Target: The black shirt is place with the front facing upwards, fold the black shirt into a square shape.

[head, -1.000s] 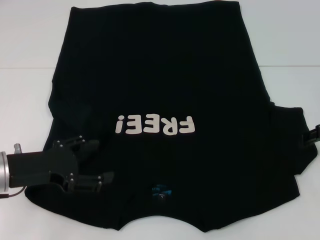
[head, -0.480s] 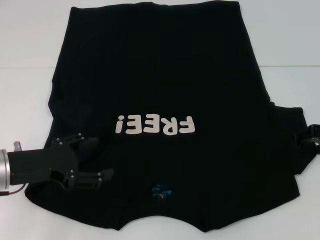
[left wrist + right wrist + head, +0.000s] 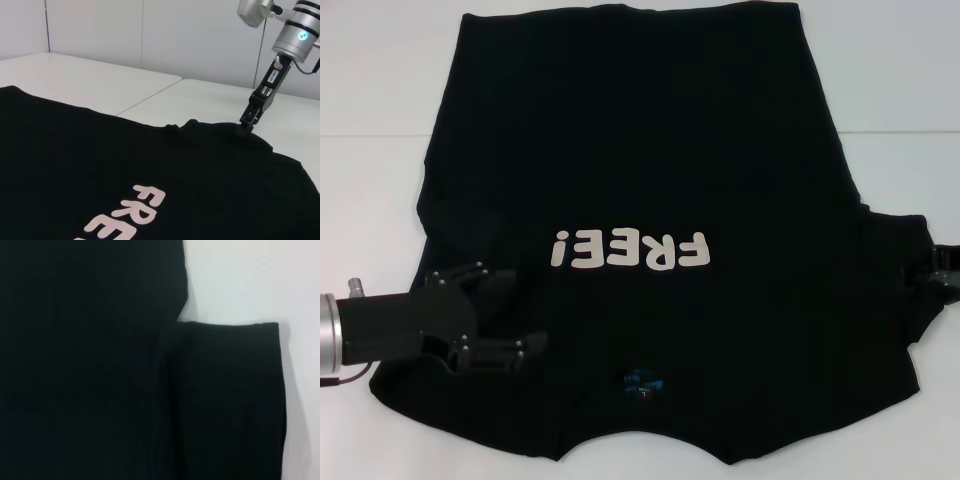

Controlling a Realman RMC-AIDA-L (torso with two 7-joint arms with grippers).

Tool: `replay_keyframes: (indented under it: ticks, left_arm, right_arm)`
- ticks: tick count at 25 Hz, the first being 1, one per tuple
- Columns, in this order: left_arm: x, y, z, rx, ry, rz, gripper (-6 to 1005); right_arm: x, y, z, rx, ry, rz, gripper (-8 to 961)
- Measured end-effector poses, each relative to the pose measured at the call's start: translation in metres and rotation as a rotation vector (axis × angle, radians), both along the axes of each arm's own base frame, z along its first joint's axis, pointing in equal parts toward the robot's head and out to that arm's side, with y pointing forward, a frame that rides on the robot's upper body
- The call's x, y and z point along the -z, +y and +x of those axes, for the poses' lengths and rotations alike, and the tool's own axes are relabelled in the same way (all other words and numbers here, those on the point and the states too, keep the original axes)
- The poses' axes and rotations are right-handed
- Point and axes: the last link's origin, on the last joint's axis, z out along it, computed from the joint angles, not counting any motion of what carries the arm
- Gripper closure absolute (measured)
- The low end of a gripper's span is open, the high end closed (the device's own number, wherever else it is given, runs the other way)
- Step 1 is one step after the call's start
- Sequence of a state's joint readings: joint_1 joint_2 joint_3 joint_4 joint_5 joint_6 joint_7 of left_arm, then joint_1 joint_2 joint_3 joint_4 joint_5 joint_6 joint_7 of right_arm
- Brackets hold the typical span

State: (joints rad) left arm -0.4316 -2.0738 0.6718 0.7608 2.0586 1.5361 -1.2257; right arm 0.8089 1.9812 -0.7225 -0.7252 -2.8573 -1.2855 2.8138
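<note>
On the surface (image 3: pixel 370 90): the black shirt (image 3: pixel 640 170) lies flat and front up, the cream "FREE!" print (image 3: pixel 626 250) upside down from the head cam, so collar end sits close to the robot and hem runs off the far side.
Shirt's long axis: straight away from the robot, collar near, hem far. Right sleeve pokes out to the side at the near end; the left one is folded in over the body.
Neck label: small blue tag (image 3: pixel 644 381) just near of the lettering, roughly on the centre line.
Left gripper (image 3: pixel 520 318): over the shirt's left sleeve/shoulder zone, pointing inward across the cloth. Fingers spread wide, nothing between them as far as I can see. Can't really tell if it's touching the fabric or hanging just above it.
Right gripper (image 3: pixel 246 130): way out at the right sleeve edge; the left wrist cam shows it angled down with its tip right at the cloth, where there's a little pucker. Whether its fingers are parted or pinching fabric, I can't tell.
Right wrist cam: just the sleeve and the side of the body, black on white, no fingers in shot.
What the next move hangs on: the right arm has its own sleeve right beside it, so my guess is a sideways fold, right sleeve brought in toward the centre line.
Progress: looks like only the left sleeve's folded in so far.
</note>
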Motion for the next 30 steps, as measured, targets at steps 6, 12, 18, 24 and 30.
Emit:
replay_keyframes:
  ticks: [6,12,18,24,30]
  left_arm:
    - [0.0,0.002,0.001,0.002,0.002,0.004,50]
    - [0.0,0.004,0.002,0.002,0.006,0.009,50]
    - [0.0,0.005,0.002,-0.001,0.006,0.015,51]
    - [0.0,0.006,0.002,-0.007,0.002,0.013,51]
    - [-0.001,0.007,0.002,-0.01,0.003,0.016,51]
  right_arm:
    - [0.003,0.002,-0.005,-0.05,-0.029,-0.036,357]
    - [0.003,0.004,-0.006,-0.057,-0.047,-0.038,575]
    - [0.001,0.005,-0.007,-0.065,-0.063,-0.047,706]
    - [-0.001,0.006,-0.008,-0.078,-0.07,-0.044,855]
    - [-0.011,0.008,-0.006,-0.088,-0.077,-0.019,911]
